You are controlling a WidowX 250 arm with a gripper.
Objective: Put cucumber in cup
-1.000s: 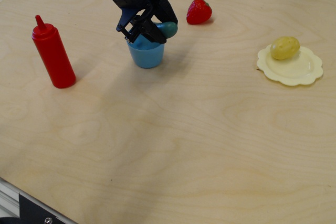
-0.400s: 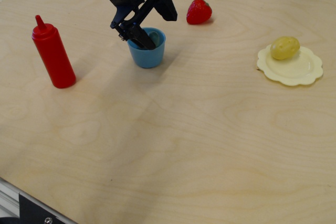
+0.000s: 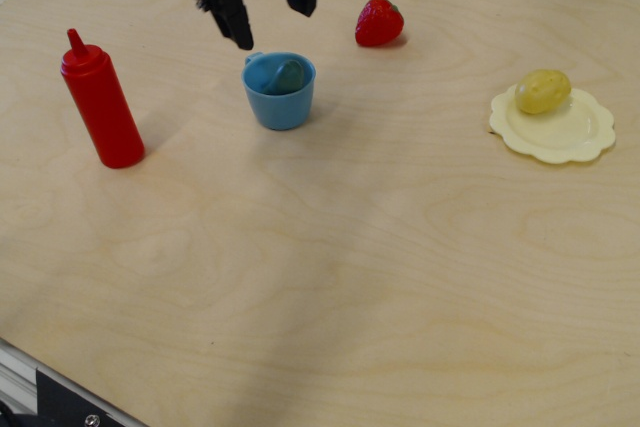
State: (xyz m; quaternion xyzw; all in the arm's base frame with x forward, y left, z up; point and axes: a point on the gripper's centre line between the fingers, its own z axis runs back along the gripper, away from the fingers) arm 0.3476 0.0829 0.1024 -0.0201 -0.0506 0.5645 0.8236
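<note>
The gripper (image 3: pixel 270 9) hangs in the upper left of the frame with its two dark fingers spread apart and nothing between them, above and just behind the cup (image 3: pixel 279 90).

From the near edge, the broad lower part of the wooden table (image 3: pixel 330 277) shows only bare wood grain. Further up, at the left, the red squeeze bottle (image 3: pixel 100 100) stands upright, well apart from the cup. The light-blue cup sits upright in the upper middle-left, and the teal-green cucumber (image 3: pixel 289 75) lies inside it, leaning against the far-right wall with its upper end near the rim. At the right, the yellow lump (image 3: pixel 543 91) rests on the pale scalloped plate (image 3: pixel 575 132). Farthest back, the strawberry (image 3: pixel 379 22) lies to the right of the gripper.

By the look of it the cucumber is delivered, and the step in hand is the retreat. Doing it well means rising straight up with the fingers kept apart, clear of the rim and the little handle, so the cup is not nudged or tipped. Any sideways travel should wait until the fingertips are clearly above the cup, and should avoid the strawberry.
</note>
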